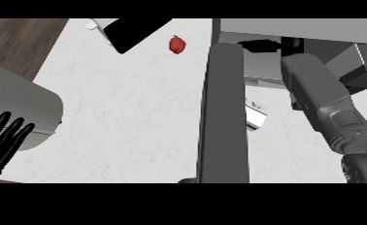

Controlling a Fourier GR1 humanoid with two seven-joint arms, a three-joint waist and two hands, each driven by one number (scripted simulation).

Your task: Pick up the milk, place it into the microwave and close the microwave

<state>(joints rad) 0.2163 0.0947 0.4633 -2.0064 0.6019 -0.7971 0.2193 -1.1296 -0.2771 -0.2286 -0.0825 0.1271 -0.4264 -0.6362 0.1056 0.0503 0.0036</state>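
The microwave (301,27) stands at the back right with its dark door (224,117) swung open toward me. The milk (256,117), a small white carton with a blue side, lies on the white counter (129,122) just right of the door, in front of the opening; the door hides its left part. My right forearm passes right of the carton and does not touch it. My right hand (259,45) is at the microwave's front near the door's far end, fingers stretched left, holding nothing. My left hand (10,136) rests open at the lower left edge.
A red pepper-like thing (177,44) lies at the back centre. A black and white slab (132,32) lies at the back left, and a grey rounded body (28,105) sits at the left edge. Wooden flooring (25,44) shows beyond the counter's left corner.
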